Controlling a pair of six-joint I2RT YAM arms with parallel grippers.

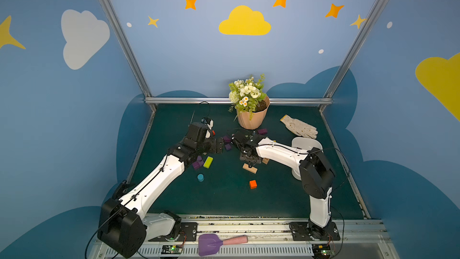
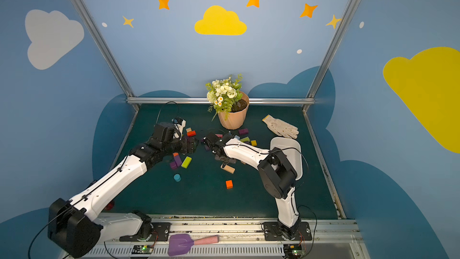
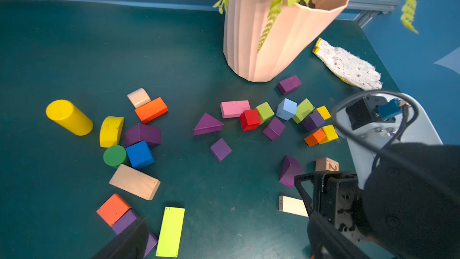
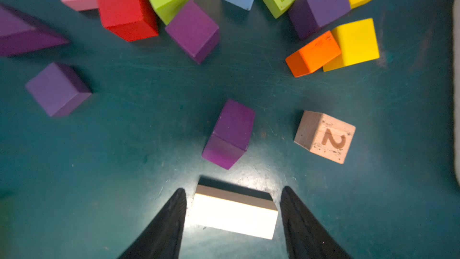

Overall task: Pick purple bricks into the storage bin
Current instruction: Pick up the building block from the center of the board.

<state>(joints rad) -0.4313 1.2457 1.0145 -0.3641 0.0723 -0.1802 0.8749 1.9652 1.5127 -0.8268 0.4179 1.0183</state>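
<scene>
- Purple bricks (image 3: 220,149) lie scattered on the surface (image 3: 74,46); the nearest brick (image 4: 229,133) sits just ahead of the right hand (image 4: 233,190), with the bin (image 1: 306,140) close by.
- That hand's fingers (image 4: 161,225) stand apart, straddling a pale block (image 4: 234,215) and holding nothing.
- It should probably clear the block, then centre on the brick's parallel faces.
- Left hand (image 3: 227,220): wide apart, empty.

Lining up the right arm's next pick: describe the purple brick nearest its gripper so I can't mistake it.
Start at the peach flowerpot and come toward the robot, past the huddle of coloured blocks. Beside a wooden cube marked 2 lies the purple brick, just beyond the pale block that the right gripper straddles. No other purple one neighbours that numbered cube.
</scene>
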